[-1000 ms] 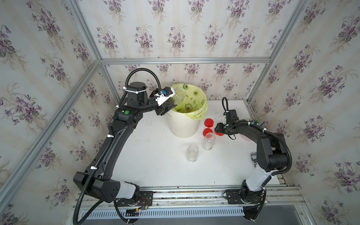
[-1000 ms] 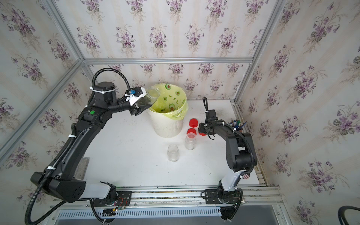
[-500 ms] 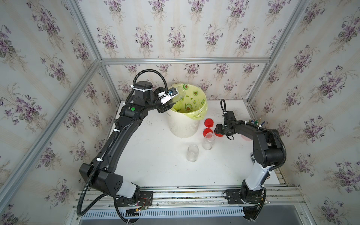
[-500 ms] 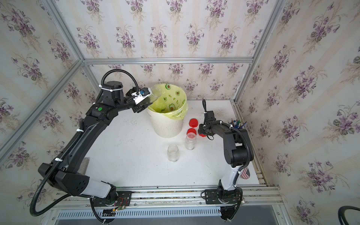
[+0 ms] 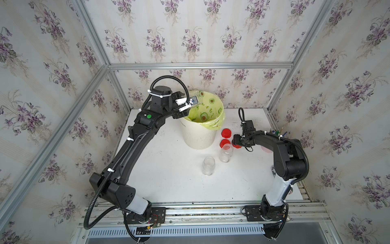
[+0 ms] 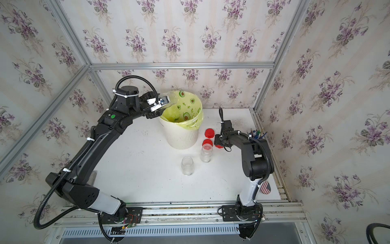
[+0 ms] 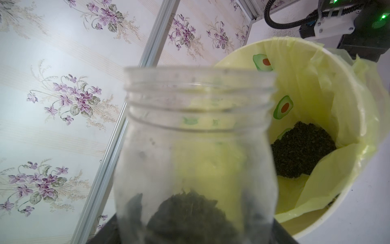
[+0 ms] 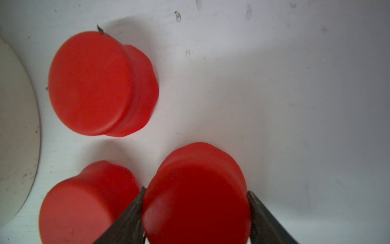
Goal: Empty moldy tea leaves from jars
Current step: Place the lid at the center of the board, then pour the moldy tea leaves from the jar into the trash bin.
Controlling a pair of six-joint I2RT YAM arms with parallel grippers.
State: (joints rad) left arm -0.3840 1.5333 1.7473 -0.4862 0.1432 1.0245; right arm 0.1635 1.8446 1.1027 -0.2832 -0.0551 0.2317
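Left pincer point(image 5: 190, 103): clamped on tilted jar point(image 7: 196, 147) over bin point(image 5: 198, 137). Right pincer point(image 8: 195, 190): jaws flanking red cap point(image 8: 196, 213) on worktop point(image 5: 168, 169); grip unclear.

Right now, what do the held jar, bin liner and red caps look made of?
Held jar: clear, faintly hazy plastic or glass, unclear which; see-through wall, moulded neck threads. Bin liner: thin yellow plastic film; creased folds. Red caps: opaque, smooth matte plastic, probably.

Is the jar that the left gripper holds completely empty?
No, a dark clump of tea leaves lies at the bottom of the jar.
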